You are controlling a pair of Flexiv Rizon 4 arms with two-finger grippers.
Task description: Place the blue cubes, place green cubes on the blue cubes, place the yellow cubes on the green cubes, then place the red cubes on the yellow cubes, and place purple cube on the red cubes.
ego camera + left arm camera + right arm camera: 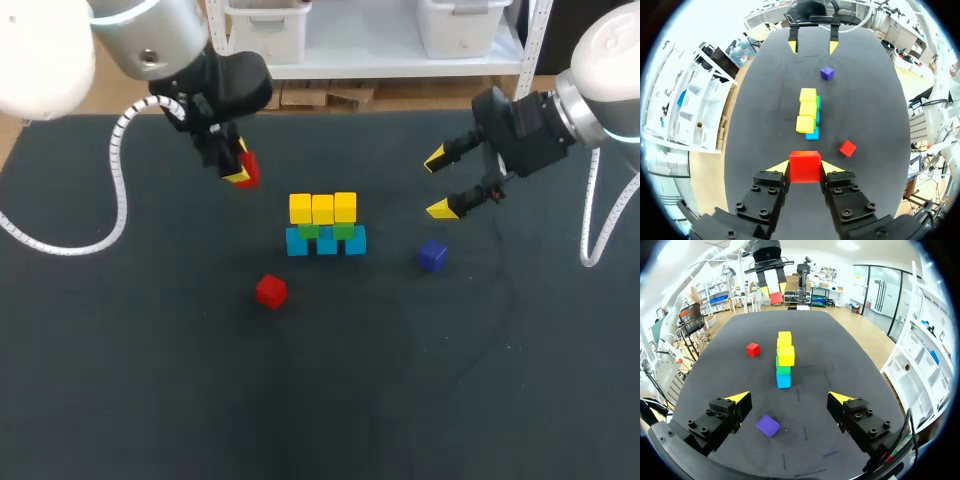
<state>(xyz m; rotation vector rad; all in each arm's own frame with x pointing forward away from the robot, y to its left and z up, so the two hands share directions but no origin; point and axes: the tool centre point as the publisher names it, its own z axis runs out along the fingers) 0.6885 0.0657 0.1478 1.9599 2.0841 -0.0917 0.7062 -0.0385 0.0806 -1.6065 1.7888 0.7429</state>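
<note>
Red cube (804,166) sits clamped in left pincer (805,167); right pincer (788,397) gapes wide near purple cube (768,425).

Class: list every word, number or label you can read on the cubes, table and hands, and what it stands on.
None to read. The blue cubes, green cubes, yellow cubes, red cubes and purple cube have plain faces; the table, left hand and right hand show no print.

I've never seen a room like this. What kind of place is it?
Probably a robot lab: a left pincer holding a red cube, an open right pincer, and a stack of coloured cubes on a black table.
</note>
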